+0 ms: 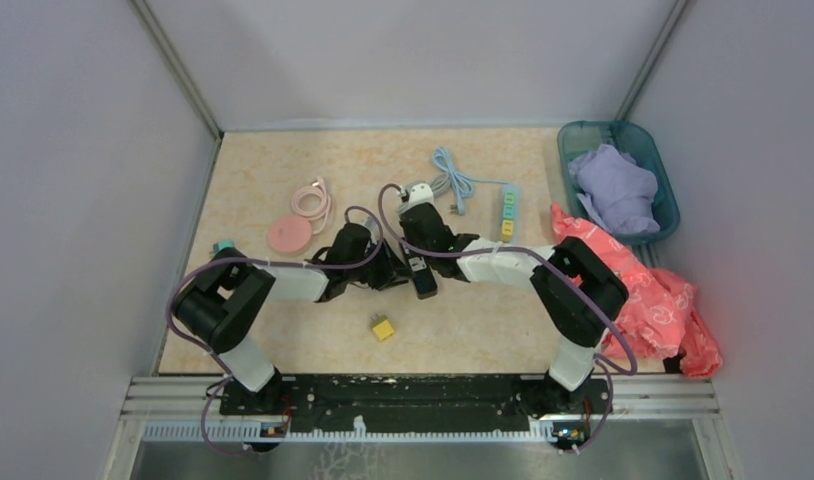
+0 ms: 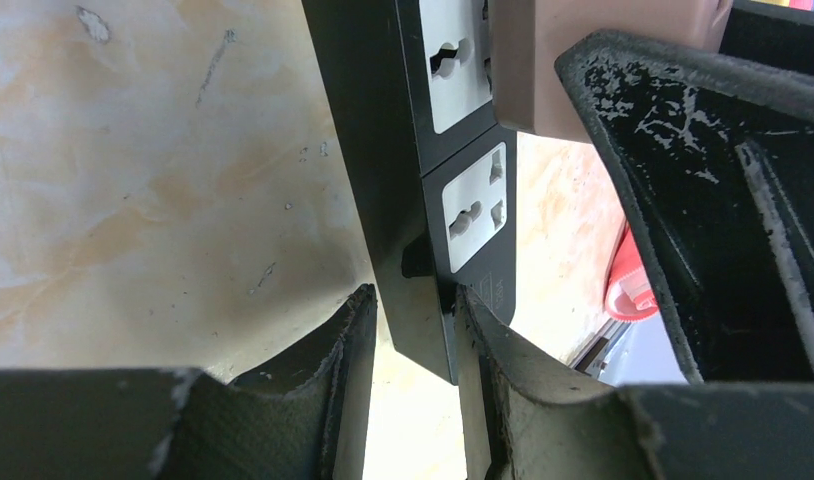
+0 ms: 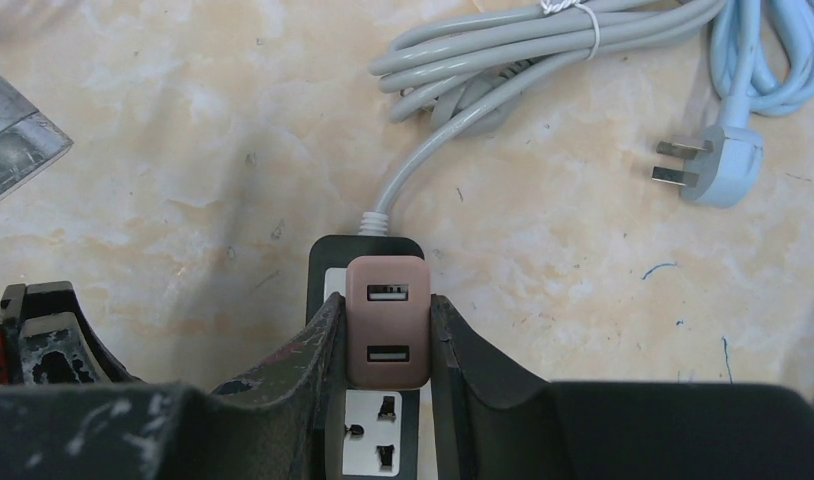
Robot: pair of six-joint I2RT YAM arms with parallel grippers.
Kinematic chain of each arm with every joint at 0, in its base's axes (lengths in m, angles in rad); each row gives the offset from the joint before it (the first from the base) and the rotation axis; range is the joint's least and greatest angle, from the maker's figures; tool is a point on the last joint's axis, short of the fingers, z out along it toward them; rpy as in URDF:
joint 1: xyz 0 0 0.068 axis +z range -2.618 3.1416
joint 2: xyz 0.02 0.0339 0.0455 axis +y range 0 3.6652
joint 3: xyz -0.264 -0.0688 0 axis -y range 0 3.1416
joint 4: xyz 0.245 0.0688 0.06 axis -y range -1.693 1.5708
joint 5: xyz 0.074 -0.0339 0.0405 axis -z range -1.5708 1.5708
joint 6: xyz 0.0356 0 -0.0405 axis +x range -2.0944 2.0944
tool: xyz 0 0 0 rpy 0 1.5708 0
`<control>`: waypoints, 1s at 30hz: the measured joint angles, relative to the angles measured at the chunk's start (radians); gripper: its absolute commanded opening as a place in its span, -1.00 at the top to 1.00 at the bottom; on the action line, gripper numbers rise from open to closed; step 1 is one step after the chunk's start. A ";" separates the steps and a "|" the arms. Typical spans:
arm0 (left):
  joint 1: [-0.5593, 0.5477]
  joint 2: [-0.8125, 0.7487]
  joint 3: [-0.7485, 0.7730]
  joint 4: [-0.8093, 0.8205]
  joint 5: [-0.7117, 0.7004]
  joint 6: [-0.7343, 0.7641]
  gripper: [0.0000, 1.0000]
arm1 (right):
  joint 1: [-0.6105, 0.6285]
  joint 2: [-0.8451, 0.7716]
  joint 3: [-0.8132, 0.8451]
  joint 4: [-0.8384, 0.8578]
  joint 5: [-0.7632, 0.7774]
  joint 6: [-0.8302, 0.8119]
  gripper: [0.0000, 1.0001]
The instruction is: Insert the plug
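Note:
A brown two-port USB plug (image 3: 388, 320) is pinched between the fingers of my right gripper (image 3: 386, 305), which is shut on it. The plug sits against the face of the black power strip (image 3: 368, 245), over the socket nearest the grey cord; its prongs are hidden. A free white socket (image 3: 375, 430) shows just below it. My left gripper (image 2: 415, 310) is shut on the strip's far end (image 2: 383, 150), one finger on each side. The plug (image 2: 543, 70) appears at the top of that view. From above, both grippers meet at the strip (image 1: 421, 275).
A coiled grey cord (image 3: 503, 60) and a pale blue cable with its plug (image 3: 718, 165) lie behind the strip. Also on the table are a blue strip (image 1: 508, 210), a pink reel (image 1: 291, 233) and a yellow cube (image 1: 383, 328). A teal basket (image 1: 669, 205) and red cloth (image 1: 663, 300) are at the right.

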 measured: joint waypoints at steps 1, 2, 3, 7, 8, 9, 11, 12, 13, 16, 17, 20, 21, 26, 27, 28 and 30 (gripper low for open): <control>0.003 0.000 -0.001 0.002 0.001 0.000 0.22 | 0.009 0.001 0.000 0.000 0.021 -0.001 1.00; 0.003 0.000 -0.001 0.003 0.002 0.000 0.22 | 0.014 0.002 0.000 0.001 0.035 0.000 1.00; 0.003 0.000 -0.001 0.004 0.003 0.000 0.22 | 0.017 0.003 -0.001 0.003 0.044 0.002 1.00; 0.005 0.000 -0.001 0.004 0.006 0.000 0.22 | 0.018 0.004 -0.039 0.050 0.047 0.023 1.00; 0.006 0.000 -0.001 0.004 0.008 0.000 0.22 | 0.014 0.000 -0.056 0.074 0.041 0.029 1.00; 0.007 0.000 -0.002 0.003 0.009 0.000 0.22 | 0.007 -0.005 -0.071 0.097 0.032 0.035 1.00; 0.008 0.000 -0.002 0.005 0.011 0.000 0.22 | -0.017 -0.020 -0.109 0.153 -0.008 0.056 1.00; 0.009 0.000 -0.002 0.007 0.013 0.000 0.22 | -0.026 -0.026 -0.123 0.172 -0.027 0.065 1.00; 0.009 -0.001 -0.002 0.010 0.013 0.000 0.22 | -0.031 -0.029 -0.129 0.180 -0.039 0.070 1.00; 0.010 -0.002 -0.002 0.006 0.013 0.002 0.20 | -0.033 -0.026 -0.116 0.165 -0.047 0.067 1.00; 0.010 -0.002 -0.002 0.003 0.012 0.004 0.18 | -0.029 -0.019 -0.097 0.141 -0.043 0.060 1.00; 0.011 -0.004 -0.002 -0.005 0.010 0.007 0.12 | -0.016 0.000 -0.043 0.063 -0.019 0.042 1.00; 0.011 -0.005 -0.002 -0.009 0.008 0.008 0.10 | -0.015 0.005 -0.030 0.044 -0.013 0.040 1.00; 0.013 -0.026 -0.008 -0.039 -0.006 0.016 0.01 | 0.000 0.016 0.014 -0.018 0.022 0.033 1.00; 0.013 -0.032 -0.011 -0.045 -0.008 0.019 -0.01 | 0.006 0.013 0.021 -0.027 0.030 0.032 1.00; 0.015 -0.039 -0.016 -0.052 -0.009 0.019 -0.03 | 0.010 0.013 0.026 -0.033 0.037 0.031 1.00; 0.018 -0.060 -0.025 -0.070 -0.011 0.023 -0.06 | 0.018 0.013 0.031 -0.042 0.051 0.031 0.92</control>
